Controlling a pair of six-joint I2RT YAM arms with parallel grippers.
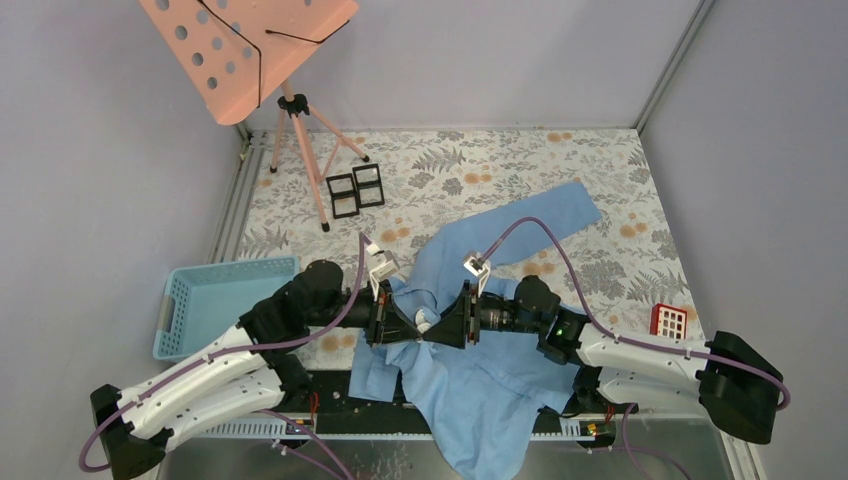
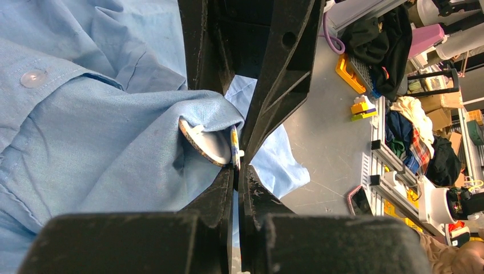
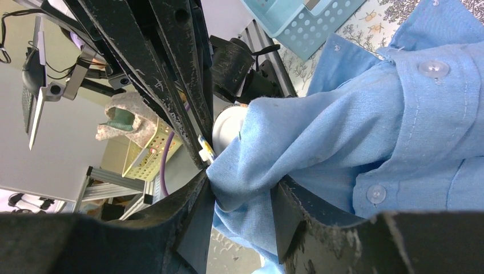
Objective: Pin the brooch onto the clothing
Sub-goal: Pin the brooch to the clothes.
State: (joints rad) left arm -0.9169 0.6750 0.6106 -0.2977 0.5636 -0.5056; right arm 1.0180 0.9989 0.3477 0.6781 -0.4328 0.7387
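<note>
The clothing, a light blue button-up shirt [image 1: 480, 390], lies crumpled at the near middle of the table and hangs over its front edge. Both grippers meet above it. My left gripper [image 1: 412, 328] is shut on the thin edge of the brooch [image 2: 208, 142], a round white disc with a patterned rim, and shirt fabric [image 2: 85, 131] is draped over the disc. My right gripper [image 3: 245, 191] is shut on a bunched fold of the shirt [image 3: 354, 131] right beside the brooch [image 3: 224, 127]. The left gripper's tips [image 2: 237, 165] nearly touch the right gripper's fingers [image 2: 285, 57].
A light blue plastic basket [image 1: 215, 300] stands at the left near the left arm. A pink music stand [image 1: 245, 50] and two black square frames [image 1: 355, 190] are at the back left. A small red-and-white object [image 1: 668, 320] sits at the right edge.
</note>
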